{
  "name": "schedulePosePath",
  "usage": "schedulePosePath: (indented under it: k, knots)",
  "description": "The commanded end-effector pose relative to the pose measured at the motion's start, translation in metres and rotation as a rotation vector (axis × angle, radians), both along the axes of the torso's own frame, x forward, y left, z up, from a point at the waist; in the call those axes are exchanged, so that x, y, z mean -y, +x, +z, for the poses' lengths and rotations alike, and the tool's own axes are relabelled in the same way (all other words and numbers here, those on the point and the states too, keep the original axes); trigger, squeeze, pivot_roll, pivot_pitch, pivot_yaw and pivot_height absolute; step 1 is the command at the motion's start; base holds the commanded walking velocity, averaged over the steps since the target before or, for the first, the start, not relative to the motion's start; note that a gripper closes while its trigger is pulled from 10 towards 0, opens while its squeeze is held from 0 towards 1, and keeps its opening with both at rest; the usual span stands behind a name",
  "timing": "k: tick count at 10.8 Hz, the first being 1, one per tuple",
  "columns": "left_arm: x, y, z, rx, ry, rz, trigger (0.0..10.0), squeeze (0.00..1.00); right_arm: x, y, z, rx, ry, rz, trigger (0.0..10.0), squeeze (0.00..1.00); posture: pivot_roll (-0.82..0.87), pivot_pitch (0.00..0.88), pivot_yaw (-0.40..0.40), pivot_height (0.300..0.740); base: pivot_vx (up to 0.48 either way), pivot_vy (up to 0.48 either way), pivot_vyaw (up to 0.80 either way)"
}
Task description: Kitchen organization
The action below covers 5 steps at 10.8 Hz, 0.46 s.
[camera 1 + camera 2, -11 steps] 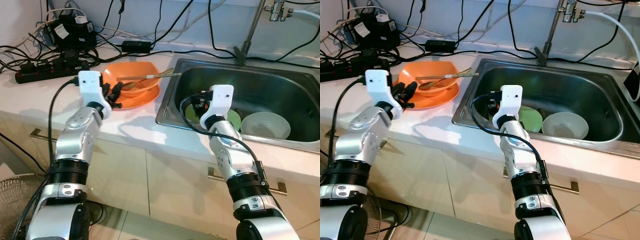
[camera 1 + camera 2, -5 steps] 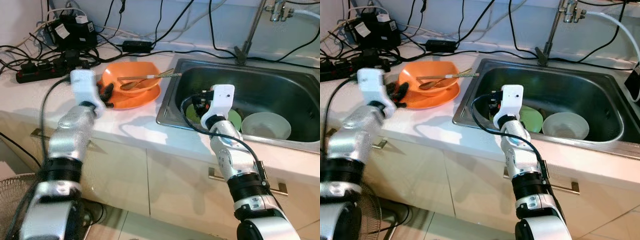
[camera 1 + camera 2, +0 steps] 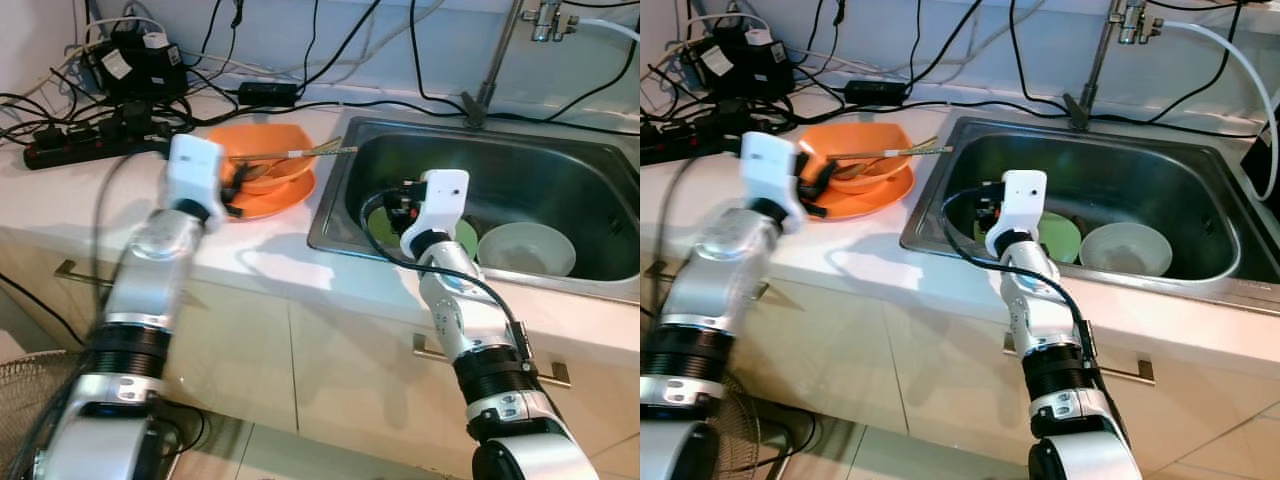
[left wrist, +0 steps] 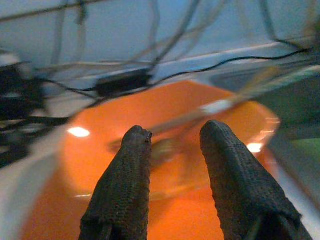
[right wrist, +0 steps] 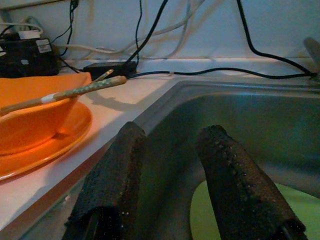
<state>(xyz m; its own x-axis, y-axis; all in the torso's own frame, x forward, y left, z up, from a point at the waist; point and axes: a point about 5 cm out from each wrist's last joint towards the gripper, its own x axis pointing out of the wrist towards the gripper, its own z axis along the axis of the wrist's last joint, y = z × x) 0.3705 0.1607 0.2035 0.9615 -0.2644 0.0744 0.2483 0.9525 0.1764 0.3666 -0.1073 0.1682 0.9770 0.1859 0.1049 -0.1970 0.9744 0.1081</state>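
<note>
Left hand (image 4: pixel 170 150), fingers apart, faces the orange bowl (image 3: pixel 262 168) just ahead; right hand (image 5: pixel 172 165), apart, hangs over the sink's green plate (image 3: pixel 1060 238); best approach the bowl's rim squarely, avoiding the chopsticks (image 3: pixel 300 153).

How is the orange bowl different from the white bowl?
The orange bowl sits on the counter; the white bowl sits down inside the sink.
The orange bowl rests on an orange plate; the white bowl sits beside a green plate.
The orange bowl holds a spoon and chopsticks; nothing can be seen in the white bowl.
Both stand upright, and a robot claw is near each.
</note>
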Motion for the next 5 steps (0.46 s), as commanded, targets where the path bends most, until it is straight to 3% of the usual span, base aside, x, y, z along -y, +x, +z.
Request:
schedulePosePath:
  k: [1,3,5]
  knots:
    - [0.007,0.002,0.001,0.002,0.011,-0.031,10.0,0.00,0.000,0.002,0.002,0.003,0.006,-0.003,10.0,0.00,0.16,0.022,0.000,0.740,0.000,0.000,0.00]
    - [0.029,0.006,-0.007,-0.044,-0.081,-0.136,10.0,0.00,0.003,0.002,0.003,0.007,0.004,-0.014,10.0,0.00,0.15,0.017,0.006,0.740,0.000,0.000,0.00]
    - [0.049,0.007,-0.007,-0.062,-0.106,-0.204,10.0,0.00,0.004,0.002,0.003,0.009,0.005,-0.018,10.0,0.00,0.15,0.017,0.008,0.740,0.000,0.000,0.00]
